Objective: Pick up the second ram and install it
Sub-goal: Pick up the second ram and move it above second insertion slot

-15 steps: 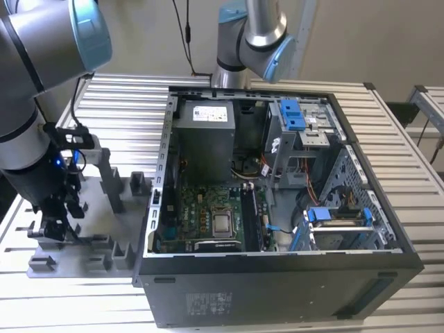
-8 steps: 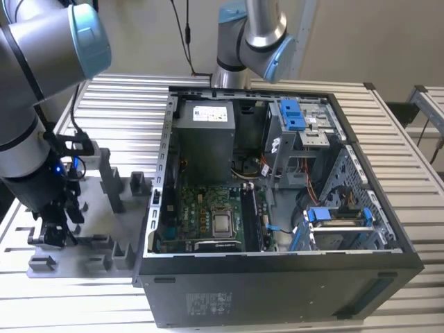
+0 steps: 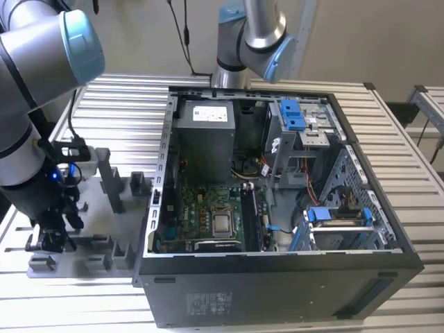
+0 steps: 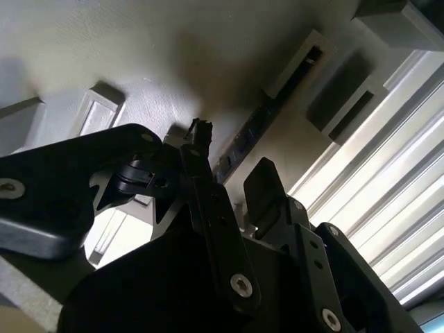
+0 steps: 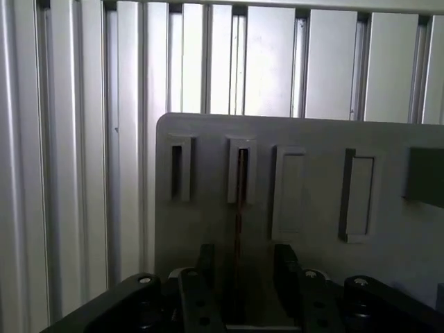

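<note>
The second ram [image 5: 240, 187] stands on edge in a slot of the light-grey holder plate [image 5: 208, 132], seen as a thin dark strip. In the second wrist view the second ram [image 4: 251, 130] runs as a dark strip along the holder plate [image 4: 139, 55]. My gripper [image 5: 243, 274] is low over the plate, open, with one black finger on each side of the stick and a gap on both sides. The same straddle appears for the gripper [image 4: 232, 156] in the second wrist view. In the exterior view the gripper [image 3: 52, 239] hangs over the plate [image 3: 90, 267] at the exterior view's left.
An open computer case [image 3: 388, 229] lies to the exterior view's right of the plate, its motherboard [image 3: 208, 211] and black upright slots [image 3: 253, 218] facing up. Grey upright blocks [image 3: 111, 177] stand on the plate. A second arm [image 3: 246, 35] rises behind the case. The table [image 3: 118, 104] is slatted aluminium.
</note>
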